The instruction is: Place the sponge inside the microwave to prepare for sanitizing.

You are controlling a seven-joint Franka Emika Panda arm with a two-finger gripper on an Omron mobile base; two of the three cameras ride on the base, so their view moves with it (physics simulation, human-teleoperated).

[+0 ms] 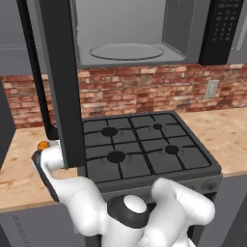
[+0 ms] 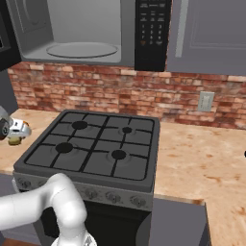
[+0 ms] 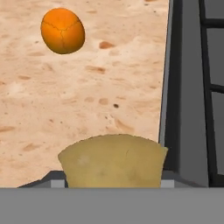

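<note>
The olive-yellow sponge (image 3: 113, 161) sits pinched between the two dark finger tips of my gripper (image 3: 113, 181), which is shut on it just above the wooden counter. In the right base view the gripper (image 2: 10, 130) is at the far left edge, left of the stove, and the sponge (image 2: 14, 141) shows beneath it. The microwave (image 1: 126, 29) hangs over the stove with its door (image 1: 60, 72) swung wide open. Its light grey interior and round turntable (image 1: 126, 51) are bare. The same cavity (image 2: 72, 29) faces me in the right base view, with the black keypad (image 2: 152, 29) beside it.
A small orange ball (image 3: 63, 30) lies on the counter (image 3: 87, 87) beyond the sponge, also seen by the hand (image 1: 43, 144). The black gas stove (image 1: 140, 144) stands below the microwave, its edge (image 3: 183, 87) close to the gripper. The open door hangs higher than the hand and the stove.
</note>
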